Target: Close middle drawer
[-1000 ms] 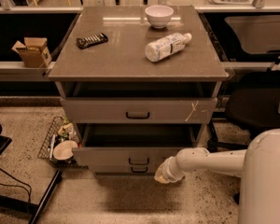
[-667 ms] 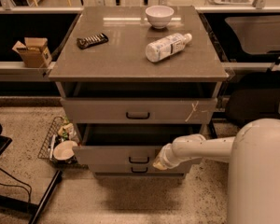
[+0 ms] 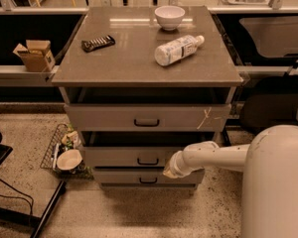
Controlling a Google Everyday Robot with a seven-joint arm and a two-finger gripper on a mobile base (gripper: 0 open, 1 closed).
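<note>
The middle drawer (image 3: 119,156) of the grey cabinet has a plain grey front with a small dark handle (image 3: 148,161) at its centre. It stands slightly out from the cabinet, with a dark gap above its front. My gripper (image 3: 170,171) is at the end of the white arm. It rests against the lower right part of this drawer's front, just right of the handle. The top drawer (image 3: 104,117), with a white mark (image 3: 206,117) near its right end, also stands a little open above it.
The bottom drawer (image 3: 119,177) lies just below the gripper. On the cabinet top (image 3: 124,58) are a white bowl (image 3: 169,17), a lying plastic bottle (image 3: 178,49) and a dark bar (image 3: 98,42). A wire basket (image 3: 64,155) with a bowl stands on the floor at the left, beside a dark stand (image 3: 20,202).
My arm has moved a little higher at the middle drawer's front. The drawer has slid further into the cabinet.
</note>
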